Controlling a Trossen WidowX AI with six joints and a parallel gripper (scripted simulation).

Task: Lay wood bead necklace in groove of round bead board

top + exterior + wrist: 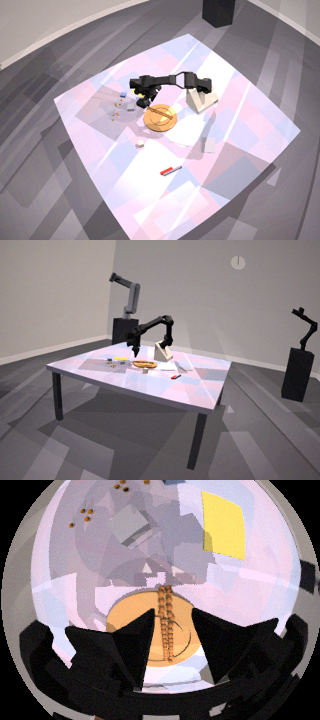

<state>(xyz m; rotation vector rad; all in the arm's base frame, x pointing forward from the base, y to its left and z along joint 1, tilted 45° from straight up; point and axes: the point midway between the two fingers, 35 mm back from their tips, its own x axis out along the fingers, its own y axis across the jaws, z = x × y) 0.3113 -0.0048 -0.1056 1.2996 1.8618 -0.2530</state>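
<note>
The wood bead necklace (160, 112) (144, 362) (170, 625) lies stretched into a narrow double strand across the round bead board (161, 126) (144, 366) (122, 612). It crosses the ring groove instead of following it, and one end reaches the board's rim. My gripper (149, 102) (135, 356) (174, 612) is partly open and empty, above the table near the board's rim at the necklace's rim end. In the wrist view the strand shows between the fingertips, but lies below them on the board.
A grey block (130, 106) (122, 362) (127, 524), a blue block (123, 94) (109, 359), a yellow sheet (120, 358) (224, 527) and several loose beads lie beyond the board. A cream cube (140, 143) (145, 370), a red and grey pen-like object (166, 170) (175, 376) and a grey rectangle (208, 145) lie elsewhere.
</note>
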